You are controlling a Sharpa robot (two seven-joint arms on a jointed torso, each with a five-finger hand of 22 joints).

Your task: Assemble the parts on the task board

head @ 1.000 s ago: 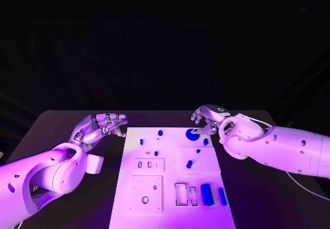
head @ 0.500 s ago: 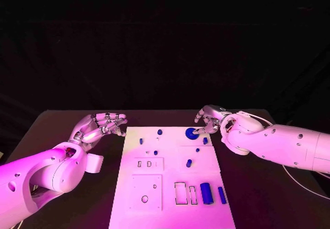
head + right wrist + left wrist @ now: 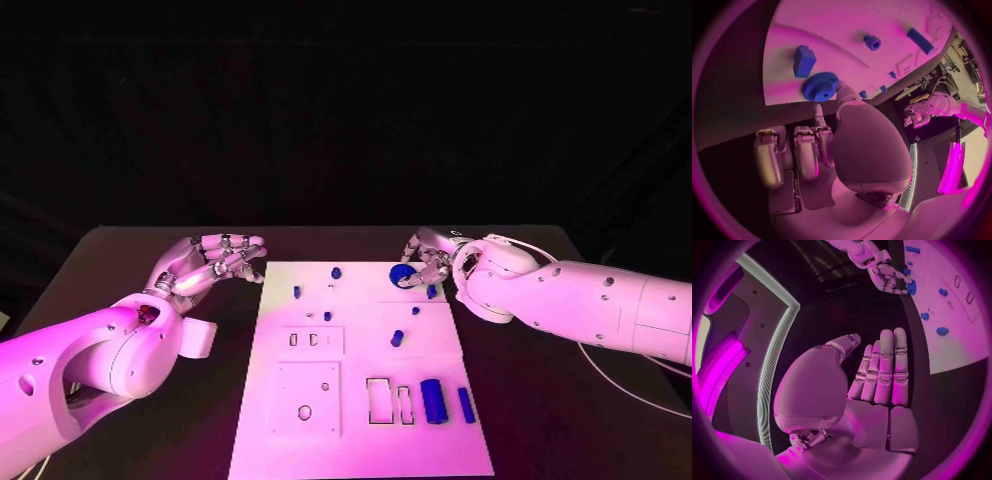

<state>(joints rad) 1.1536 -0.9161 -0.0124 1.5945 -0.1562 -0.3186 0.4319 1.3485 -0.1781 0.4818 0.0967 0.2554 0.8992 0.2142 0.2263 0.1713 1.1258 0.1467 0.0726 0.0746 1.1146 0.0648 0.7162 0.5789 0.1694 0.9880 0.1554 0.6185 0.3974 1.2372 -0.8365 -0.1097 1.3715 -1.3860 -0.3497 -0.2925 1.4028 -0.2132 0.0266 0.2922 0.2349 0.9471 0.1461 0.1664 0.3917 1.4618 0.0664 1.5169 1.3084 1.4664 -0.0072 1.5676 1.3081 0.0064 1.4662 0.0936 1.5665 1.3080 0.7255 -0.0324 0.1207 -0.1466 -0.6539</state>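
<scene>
Now you see the flat white task board (image 3: pixel 361 370) with its rectangular cut-outs, and a toothed blue gear (image 3: pixel 402 273) at its 1 o'clock corner. Your right hand (image 3: pixel 430 255) pinches that gear between thumb and a finger, the other fingers curled. A second ago the gear lay in about the same place on the board. Your left hand (image 3: pixel 216 258) hovers at 10 o'clock off the board, fingers apart, holding nothing, as before.
</scene>
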